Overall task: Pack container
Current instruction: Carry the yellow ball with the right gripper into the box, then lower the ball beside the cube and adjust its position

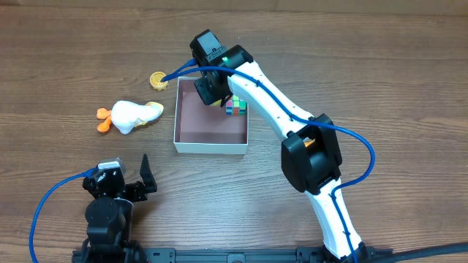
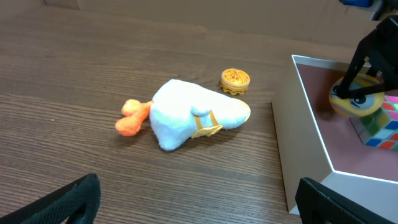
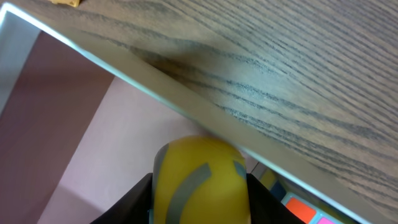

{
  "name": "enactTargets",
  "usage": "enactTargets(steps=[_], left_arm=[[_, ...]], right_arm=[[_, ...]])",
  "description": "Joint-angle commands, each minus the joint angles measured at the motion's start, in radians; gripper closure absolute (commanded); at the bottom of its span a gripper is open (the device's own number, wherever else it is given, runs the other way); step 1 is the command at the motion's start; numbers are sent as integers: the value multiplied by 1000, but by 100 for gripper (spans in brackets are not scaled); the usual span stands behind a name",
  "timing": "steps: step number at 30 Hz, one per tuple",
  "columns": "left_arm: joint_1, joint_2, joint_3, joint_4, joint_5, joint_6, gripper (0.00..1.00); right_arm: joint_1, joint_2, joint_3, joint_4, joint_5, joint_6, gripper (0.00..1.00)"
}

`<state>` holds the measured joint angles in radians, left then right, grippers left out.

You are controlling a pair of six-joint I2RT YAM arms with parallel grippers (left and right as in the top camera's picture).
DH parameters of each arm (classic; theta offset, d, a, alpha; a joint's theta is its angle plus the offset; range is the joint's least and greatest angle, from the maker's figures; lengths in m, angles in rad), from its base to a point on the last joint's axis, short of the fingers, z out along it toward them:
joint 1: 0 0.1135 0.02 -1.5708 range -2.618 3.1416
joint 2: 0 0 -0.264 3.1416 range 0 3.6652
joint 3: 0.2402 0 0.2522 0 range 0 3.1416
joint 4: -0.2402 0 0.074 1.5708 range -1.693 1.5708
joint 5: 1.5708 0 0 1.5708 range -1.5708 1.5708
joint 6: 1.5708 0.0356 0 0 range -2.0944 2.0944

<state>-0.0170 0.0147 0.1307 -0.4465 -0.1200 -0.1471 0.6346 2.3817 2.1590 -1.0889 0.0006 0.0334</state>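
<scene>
The container is a shallow square box with white walls and a pinkish-mauve inside, at the table's middle; it also shows in the left wrist view and the right wrist view. My right gripper is inside its far part, shut on a yellow round toy with grey marks, also seen in the left wrist view. A multicoloured cube lies in the box beside it. My left gripper is open and empty near the front left edge.
A white plush duck with orange feet lies left of the container. A small gold round piece lies beyond the duck, near the box's far left corner.
</scene>
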Motion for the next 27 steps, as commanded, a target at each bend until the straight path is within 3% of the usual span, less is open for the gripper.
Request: enactTargets(steps=[1,10,11,13,17,27], left_arm=[[11,-10,-4,2,8,20,0],[11,-10,-4,2,8,20,0],[11,-10,-4,2,8,20,0],[11,-10,-4,2,8,20,0],[11,-10,-4,2,8,20,0],[11,-10,-4,2,8,20,0]], right_arm=[[-3,36,0,-4,1,-13,59],[-3,61,0,3,1,-12,59],[-3,61,0,3,1,-13,58],[-3,61,0,3,1,-13,46],[-3,61,0,-1,1,-13,39],[-3,61,4,-20,1,-16,37]])
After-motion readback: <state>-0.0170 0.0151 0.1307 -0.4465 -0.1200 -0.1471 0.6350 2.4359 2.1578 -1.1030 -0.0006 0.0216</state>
